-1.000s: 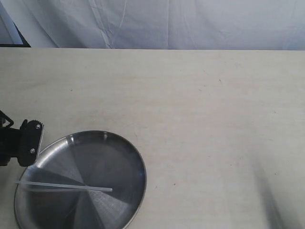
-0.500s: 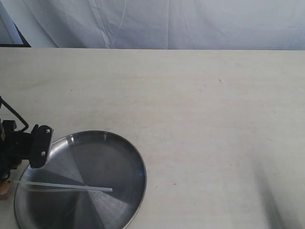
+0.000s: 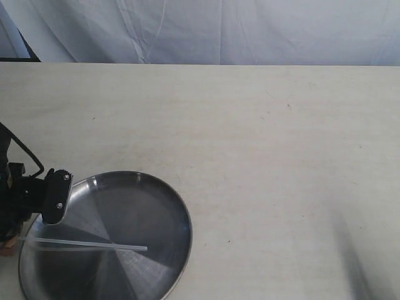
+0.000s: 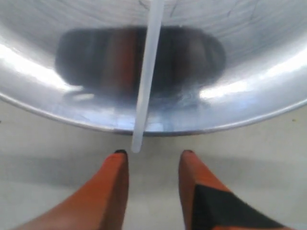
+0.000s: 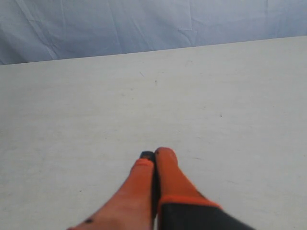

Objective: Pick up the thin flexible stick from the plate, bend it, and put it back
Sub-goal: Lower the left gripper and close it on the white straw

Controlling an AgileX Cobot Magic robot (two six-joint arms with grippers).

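Where stick overhangs plate rim, left gripper low, parted

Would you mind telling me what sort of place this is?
Probably a robot test bench, not a kitchen: a pale table, a wrinkled cloth backdrop behind it, and a steel plate holding a thin stick beside the left gripper.
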